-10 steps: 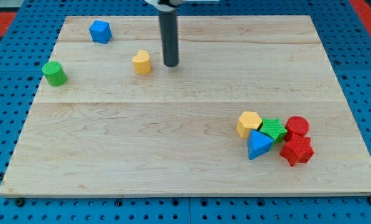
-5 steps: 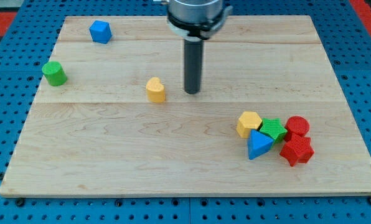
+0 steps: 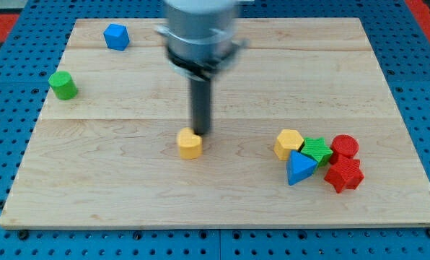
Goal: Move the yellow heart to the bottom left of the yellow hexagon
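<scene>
The yellow heart point(image 3: 190, 144) lies near the middle of the wooden board point(image 3: 128, 180), left of the cluster of blocks. My tip point(image 3: 200, 132) stands just above and right of the heart, touching or almost touching its upper right edge. The yellow hexagon point(image 3: 288, 144) sits at the view's right, at the left end of that cluster, well to the right of the heart and at about the same height.
Against the hexagon lie a green block point(image 3: 317, 149) and a blue triangle point(image 3: 300, 167), with a red cylinder point(image 3: 344, 146) and a red star-like block point(image 3: 343, 175) beyond them. A green cylinder point(image 3: 63, 85) is at the left and a blue block point(image 3: 115, 36) at the top left.
The yellow heart has slid down and to the right, from upper left of centre to near the middle. My tip has followed it down, staying at its upper right.
</scene>
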Robot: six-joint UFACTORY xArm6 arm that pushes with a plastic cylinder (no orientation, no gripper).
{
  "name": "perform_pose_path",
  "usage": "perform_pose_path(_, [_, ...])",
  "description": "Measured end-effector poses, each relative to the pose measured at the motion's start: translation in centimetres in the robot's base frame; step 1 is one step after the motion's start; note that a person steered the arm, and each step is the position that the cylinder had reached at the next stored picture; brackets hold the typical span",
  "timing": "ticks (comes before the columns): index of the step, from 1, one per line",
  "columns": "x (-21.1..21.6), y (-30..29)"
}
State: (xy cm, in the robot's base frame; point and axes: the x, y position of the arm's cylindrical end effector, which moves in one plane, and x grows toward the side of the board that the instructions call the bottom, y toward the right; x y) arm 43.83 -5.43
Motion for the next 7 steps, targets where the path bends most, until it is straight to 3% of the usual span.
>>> perform_pose_path(1, [-2.4, -7.7])
perform_pose_path(3, [4.9, -0.8])
perform_pose_path(4, [7.3, -5.3])
perform_pose_path(5, [9.7, -1.1])
perform_pose_path(6, [10.0, 11.1])
perform_pose_path(7, [11.6, 5.9])
